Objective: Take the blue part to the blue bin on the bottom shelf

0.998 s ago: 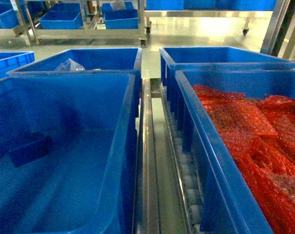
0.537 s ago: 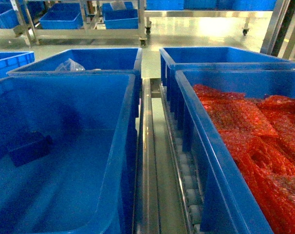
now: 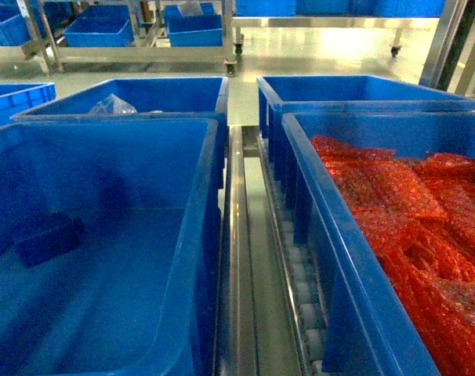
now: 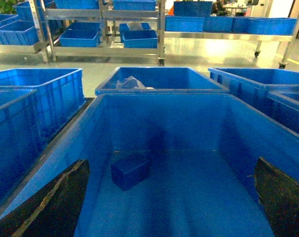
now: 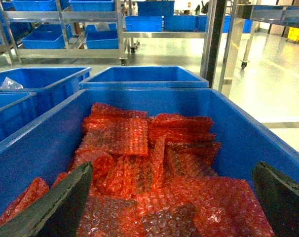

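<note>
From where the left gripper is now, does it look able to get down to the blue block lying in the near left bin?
Probably yes. The left gripper is open over the bin, and the blue block lies alone on the bare bin floor ahead of the fingers, with nothing between them.

Both grippers stand wide open: the left gripper (image 4: pixel 171 197) and right gripper (image 5: pixel 171 197) each show dark fingers (image 4: pixel 51 205) splayed apart, nothing between them.
</note>
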